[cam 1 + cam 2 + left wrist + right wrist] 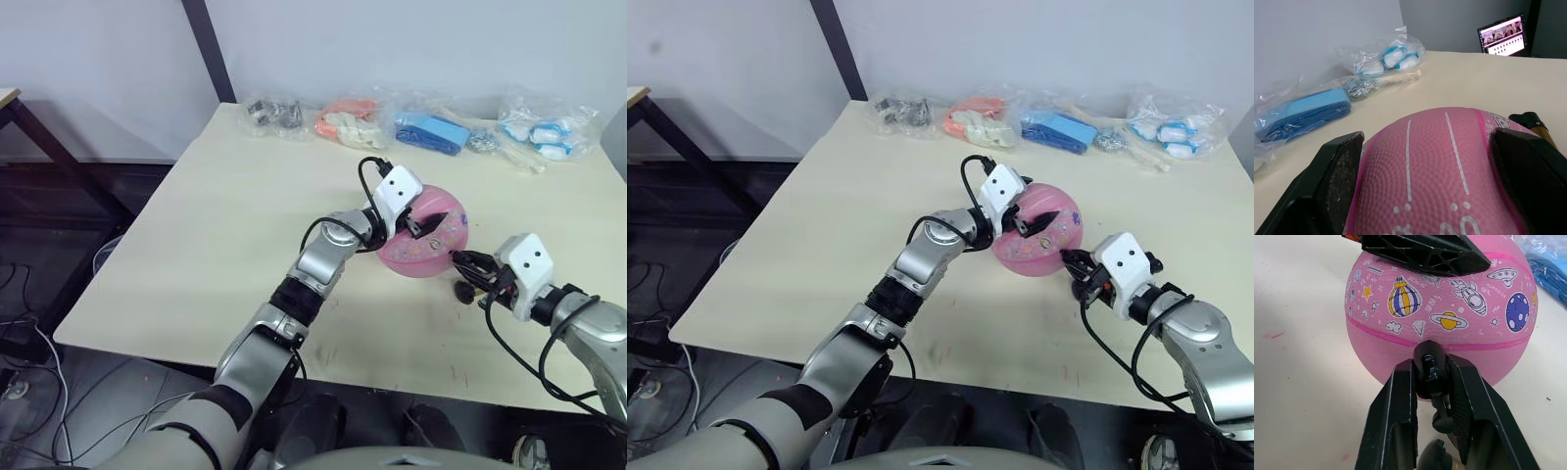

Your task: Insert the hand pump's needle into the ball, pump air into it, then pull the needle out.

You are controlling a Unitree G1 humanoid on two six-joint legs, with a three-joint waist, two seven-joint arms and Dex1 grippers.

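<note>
Two end effectors meet at the ball [423,235], a pink rubber ball with a band of cartoon prints that sits on the pale tabletop [225,235], toward the robot from a row of clear plastic bags [431,127] lined up along the far edge. The left end effector [1425,181] straddles the ball from the side, its two black fingers [1337,176] spread wide and pressed against opposite sides of the pink surface. The right end effector [1432,377] is at the ball's near side, its fingers closed tight on the small black fitting of the needle [1429,368], which sits right against the ball's skin just below the printed band; the pin itself cannot be made out, so whether it is inside the ball cannot be told. The black hose curls back from the fitting between the fingers. The hand pump [1535,126] lies on the tabletop just beside the ball, on the robot's right, its brass barrel and black end cap peeking out past the ball in the left wrist view.
</note>
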